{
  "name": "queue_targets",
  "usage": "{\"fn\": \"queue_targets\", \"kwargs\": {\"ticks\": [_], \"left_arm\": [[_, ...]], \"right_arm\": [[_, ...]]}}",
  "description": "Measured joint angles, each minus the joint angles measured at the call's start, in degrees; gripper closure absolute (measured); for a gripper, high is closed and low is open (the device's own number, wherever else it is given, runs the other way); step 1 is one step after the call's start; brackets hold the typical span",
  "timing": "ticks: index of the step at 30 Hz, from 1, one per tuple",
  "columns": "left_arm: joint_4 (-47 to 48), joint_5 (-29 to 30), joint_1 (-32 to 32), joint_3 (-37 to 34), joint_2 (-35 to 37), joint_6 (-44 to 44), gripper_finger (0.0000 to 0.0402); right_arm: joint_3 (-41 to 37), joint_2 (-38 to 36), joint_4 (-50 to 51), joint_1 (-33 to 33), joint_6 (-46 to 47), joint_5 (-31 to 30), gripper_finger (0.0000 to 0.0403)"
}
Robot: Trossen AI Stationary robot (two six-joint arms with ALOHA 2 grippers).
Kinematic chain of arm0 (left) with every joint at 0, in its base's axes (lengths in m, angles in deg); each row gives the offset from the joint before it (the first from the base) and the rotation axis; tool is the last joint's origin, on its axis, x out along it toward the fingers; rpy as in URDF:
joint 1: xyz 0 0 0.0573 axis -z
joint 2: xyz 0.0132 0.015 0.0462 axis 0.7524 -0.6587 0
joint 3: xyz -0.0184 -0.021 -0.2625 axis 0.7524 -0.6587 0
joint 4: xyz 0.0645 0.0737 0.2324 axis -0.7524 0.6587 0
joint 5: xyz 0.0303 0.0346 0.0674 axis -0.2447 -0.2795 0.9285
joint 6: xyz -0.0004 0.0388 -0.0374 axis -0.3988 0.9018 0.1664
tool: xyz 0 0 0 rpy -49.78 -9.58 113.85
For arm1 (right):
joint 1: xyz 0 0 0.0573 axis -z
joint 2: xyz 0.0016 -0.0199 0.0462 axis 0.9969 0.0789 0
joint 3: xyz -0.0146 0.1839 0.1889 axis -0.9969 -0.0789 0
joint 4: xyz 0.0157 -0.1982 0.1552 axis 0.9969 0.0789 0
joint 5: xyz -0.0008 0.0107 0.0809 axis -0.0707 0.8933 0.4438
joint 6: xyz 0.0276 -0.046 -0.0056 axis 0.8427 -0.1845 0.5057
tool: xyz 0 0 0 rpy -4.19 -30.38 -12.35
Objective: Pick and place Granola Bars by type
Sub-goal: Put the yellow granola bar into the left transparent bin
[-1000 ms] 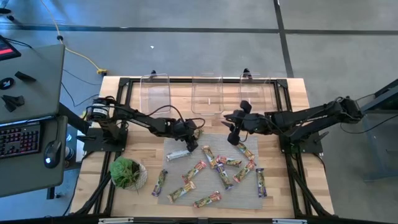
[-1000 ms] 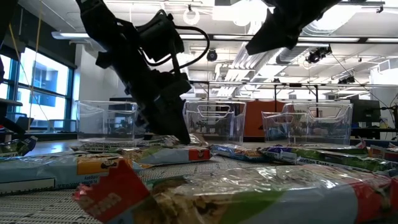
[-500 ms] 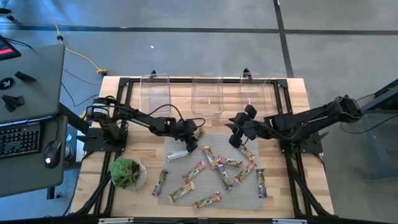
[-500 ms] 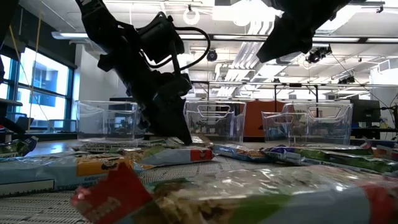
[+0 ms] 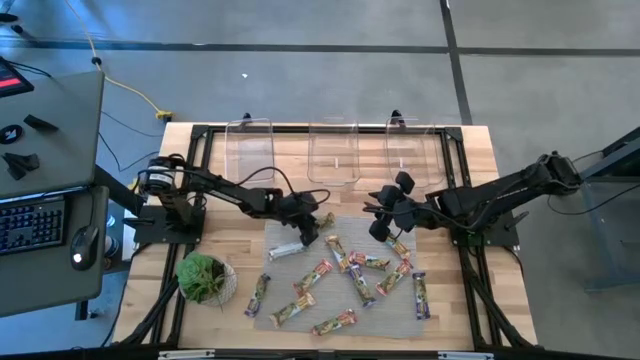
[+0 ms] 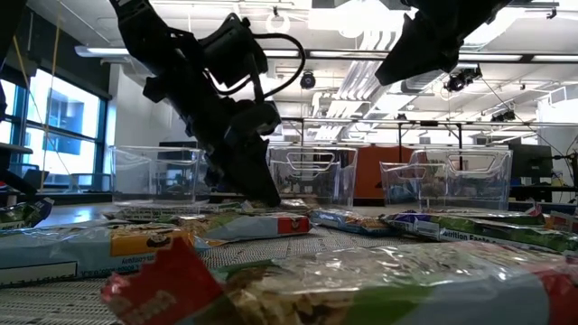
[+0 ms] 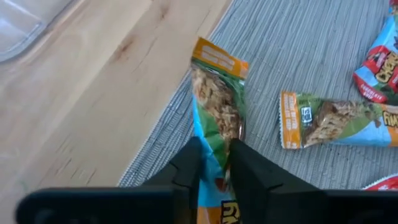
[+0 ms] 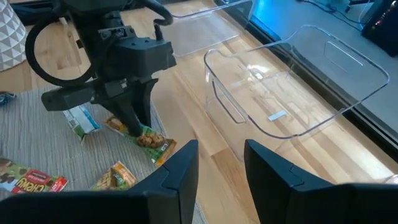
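Observation:
Several Granola Bars (image 5: 350, 270) in shiny wrappers lie scattered on a grey mat (image 5: 392, 302). One green, blue and orange bar (image 7: 217, 99) lies at the mat's far left edge, and my left gripper (image 7: 214, 167) is down on it, shut on it. It shows the same way in the right wrist view (image 8: 134, 124). My right gripper (image 8: 221, 165) hangs open above the mat's far right part (image 5: 387, 215), nothing between its fingers. My left gripper pinches the green bar about its middle (image 7: 219, 140) between its two fingers (image 7: 186, 165), one on each long edge. The fingers come slanting down from the table's left and lie across the bar. The bar lies flat, its orange far end (image 7: 219, 57) on the mat's edge.
Three clear bins (image 5: 250, 150) (image 5: 333, 152) (image 5: 415, 150) stand in a row along the table's far edge. A green potted plant (image 5: 205, 278) stands at the near left. Bare wood lies between the mat and the bins.
My left gripper has shut on the green bar at the mat's far left edge, staying where it was. My right gripper has drifted a little toward the table's right and near edges, still open.

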Motion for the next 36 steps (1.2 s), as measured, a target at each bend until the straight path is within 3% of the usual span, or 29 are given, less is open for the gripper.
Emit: {"fn": "queue_targets", "kwargs": {"ticks": [5,13,22,29,31,36], "left_arm": [[0.2,0.1,0.0,0.1,0.6,0.0,0.0378],[10.7,1.5,0.0,4.7,5.2,3.1,0.0384],[46.0,12.9,-1.3,19.7,12.1,4.4,0.0384],[74.4,30.0,-3.2,33.9,13.8,0.6,0.0384],[82.1,31.6,-4.1,36.3,14.5,-1.6,0.0384],[90.4,33.2,-9.3,37.4,18.8,-5.8,0.0383]], "right_arm": [[0.0,0.0,0.7,0.0,0.7,0.0,0.0289],[0.0,0.0,1.8,0.0,1.2,-0.2,0.0289],[0.0,0.0,2.9,0.0,2.4,-0.5,0.0289],[0.0,0.0,3.5,0.0,3.7,-1.6,0.0289],[0.0,0.0,3.5,0.0,3.7,-1.6,0.0289],[0.0,0.0,3.8,0.0,3.7,-1.8,0.0289]]}}
